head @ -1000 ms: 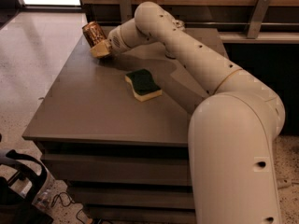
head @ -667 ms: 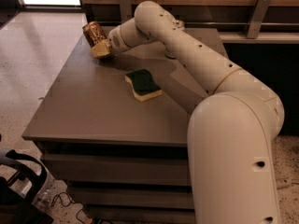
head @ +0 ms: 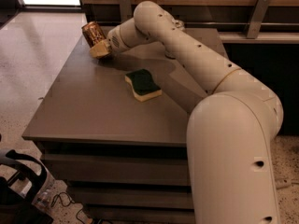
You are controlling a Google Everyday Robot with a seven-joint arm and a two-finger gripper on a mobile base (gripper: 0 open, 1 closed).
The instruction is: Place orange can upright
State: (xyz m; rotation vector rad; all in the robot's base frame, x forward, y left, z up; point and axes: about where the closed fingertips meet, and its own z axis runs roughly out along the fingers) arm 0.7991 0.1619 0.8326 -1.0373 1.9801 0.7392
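Note:
The orange can (head: pixel 93 33), copper-brown with a shiny end, is at the far left corner of the grey table (head: pixel 84 106). It leans tilted, its top toward the upper left. My gripper (head: pixel 100 49) reaches in from the right and is opening at the can's lower part, its tan fingers (head: pixel 101 50) just above the tabletop. Whether the can's bottom edge touches the table is hidden by the fingers.
A green-topped yellow sponge (head: pixel 143 84) lies mid-table, to the right of and nearer than the can. My arm (head: pixel 196 59) crosses the table's right half. The table's left edge drops to a tiled floor (head: pixel 32 55). A wooden wall with metal brackets (head: pixel 254 13) runs behind.

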